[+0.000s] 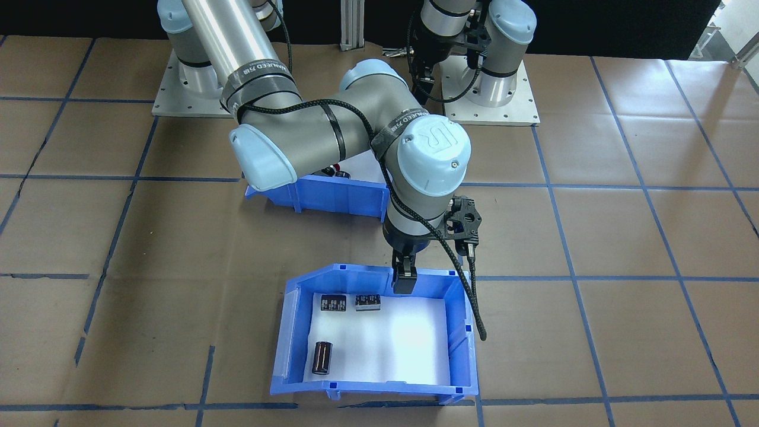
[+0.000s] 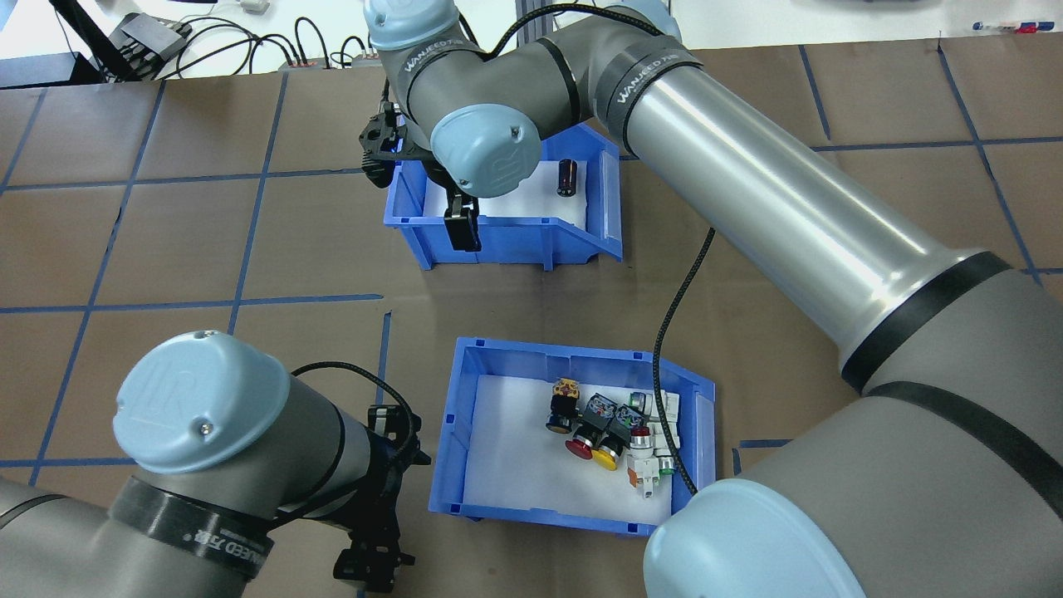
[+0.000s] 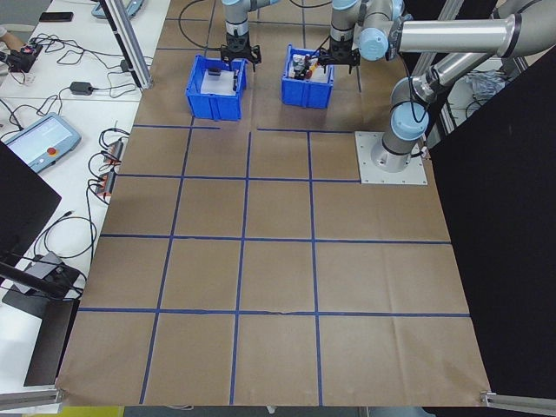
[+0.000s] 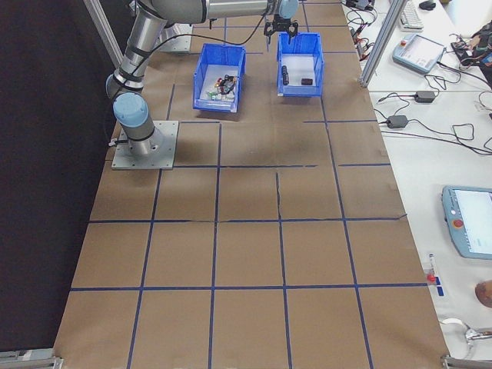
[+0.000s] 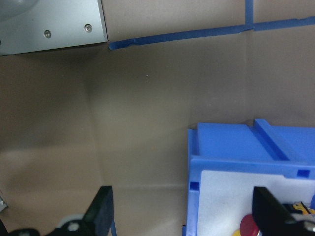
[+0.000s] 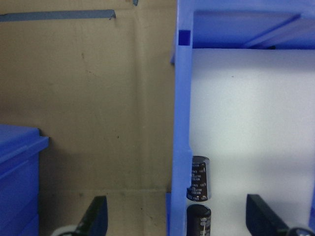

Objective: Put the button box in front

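- Our right gripper (image 2: 462, 231) stands over the near wall of the capacitor bin (image 2: 531, 241). Its wrist view shows the fingers spread wide, one on each side of that wall, pinching nothing yet.
- Our left gripper (image 5: 182, 216) is also spread and empty. It hangs high near the robot base, just beside the wall of the button box (image 2: 498, 498).
- We see the button box on the robot's side of the table, with its switches (image 2: 610, 428) in a heap at one end. The capacitor bin lies farther out, and the two bins are well apart.
- We judge the main risk to be a wrong grasp: both bins are blue and alike, and the right gripper now frames the capacitor bin's wall.
- The right arm's cable (image 2: 673, 332) hangs over the button box, so we fear it may snag there.
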